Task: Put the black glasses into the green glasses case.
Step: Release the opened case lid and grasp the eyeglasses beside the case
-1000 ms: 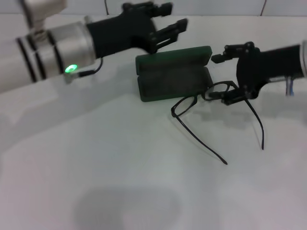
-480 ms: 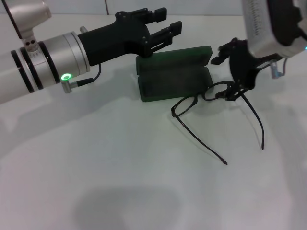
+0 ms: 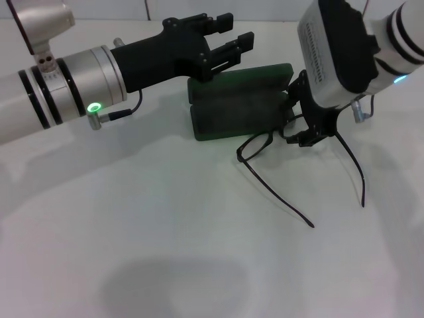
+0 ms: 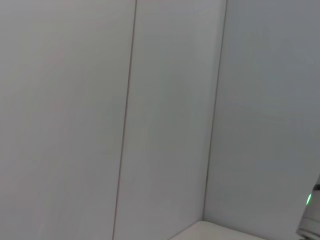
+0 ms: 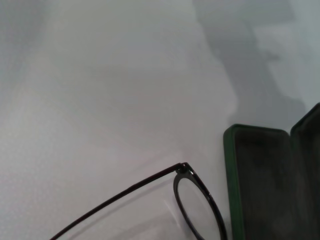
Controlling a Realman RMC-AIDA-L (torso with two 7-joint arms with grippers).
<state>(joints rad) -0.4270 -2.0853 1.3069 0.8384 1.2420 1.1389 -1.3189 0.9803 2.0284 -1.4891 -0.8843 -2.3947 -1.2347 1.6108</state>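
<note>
The case (image 3: 240, 108) is lying open on the white table (image 3: 165, 225), toward the far middle of the scene, with its lid standing up along the far edge and its dark lining facing up. The glasses (image 3: 295, 159) are sitting on the table just to the right of and nearer than the case, temple arms unfolded and stretching toward the near side; one lens rim is lying right against the case's near right corner. In the right wrist view the glasses' hinge corner (image 5: 184, 172) is lying just beside the green rim of the case (image 5: 232, 190), with one temple arm running away across the table.

The right gripper (image 3: 306, 122) is reaching down from the far right and is closing around the frame front at its right end, near the case's right edge. One black finger is sitting on each side of the frame, but whether they are actually pinching it cannot be told.

The left gripper (image 3: 228, 41) is hanging in the air at the far left, just above the case lid's far left part, its fingers spread apart and grasping nothing. A green light is glowing on the left arm's silver wrist. The left wrist view is showing pale walls, a corner of the table and a bit of an arm.
</note>
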